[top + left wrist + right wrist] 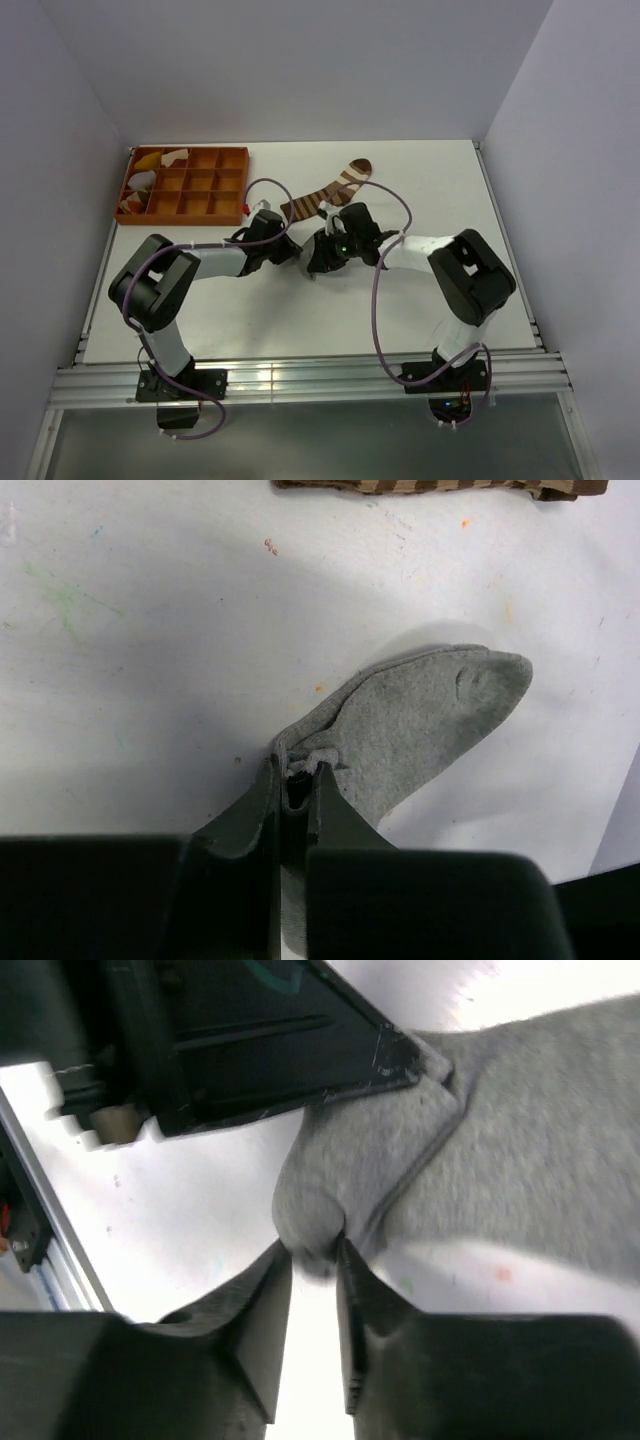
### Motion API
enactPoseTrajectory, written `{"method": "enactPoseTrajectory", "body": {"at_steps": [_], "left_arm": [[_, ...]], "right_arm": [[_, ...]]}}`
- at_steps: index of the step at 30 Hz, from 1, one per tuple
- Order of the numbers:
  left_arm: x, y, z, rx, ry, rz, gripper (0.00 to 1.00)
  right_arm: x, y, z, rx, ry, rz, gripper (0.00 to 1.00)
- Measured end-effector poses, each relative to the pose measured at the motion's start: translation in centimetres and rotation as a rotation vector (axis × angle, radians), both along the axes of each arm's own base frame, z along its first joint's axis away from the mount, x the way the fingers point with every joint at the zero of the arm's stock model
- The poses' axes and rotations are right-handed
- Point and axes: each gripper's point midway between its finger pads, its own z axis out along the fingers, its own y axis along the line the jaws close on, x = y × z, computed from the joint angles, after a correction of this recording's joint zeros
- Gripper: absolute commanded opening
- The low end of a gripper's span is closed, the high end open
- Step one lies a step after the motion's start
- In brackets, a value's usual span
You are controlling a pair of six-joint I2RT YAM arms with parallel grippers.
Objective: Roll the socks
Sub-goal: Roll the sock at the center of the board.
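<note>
Grey sock [420,720] mostly hidden overhead, wrist views show left jaws clamping its edge, right jaws parted at fold

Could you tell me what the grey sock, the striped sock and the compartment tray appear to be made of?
Grey sock: soft knit fabric, matte, with a fuzzy surface and limp folds. Striped sock: likely knit fabric too, brown with pale bands, lying flat. Compartment tray: rigid orange dividers; plastic or painted wood, unclear from above.
</note>
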Motion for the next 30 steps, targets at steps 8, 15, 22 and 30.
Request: {"method": "enactPoseTrajectory", "body": {"at_steps": [8, 15, 22, 30], "left_arm": [[0.0, 0.1, 0.0, 0.034, -0.014, -0.022, 0.00], [0.0, 0.0, 0.0, 0.041, -0.019, -0.030, 0.00], [0.1, 0.1, 0.0, 0.047, -0.022, -0.030, 0.00], [-0.2, 1.1, 0.2, 0.072, -0.024, 0.021, 0.01]], "right_arm": [[2.9, -2.9, 6.9, 0.009, -0.145, -0.173, 0.50], [8.1, -3.8, 5.3, -0.087, -0.135, -0.342, 0.47], [7.8, -6.1, -1.7, -0.250, 0.021, -0.459, 0.47], [8.6, -7.4, -2.2, -0.223, 0.075, -0.568, 0.47]]}}
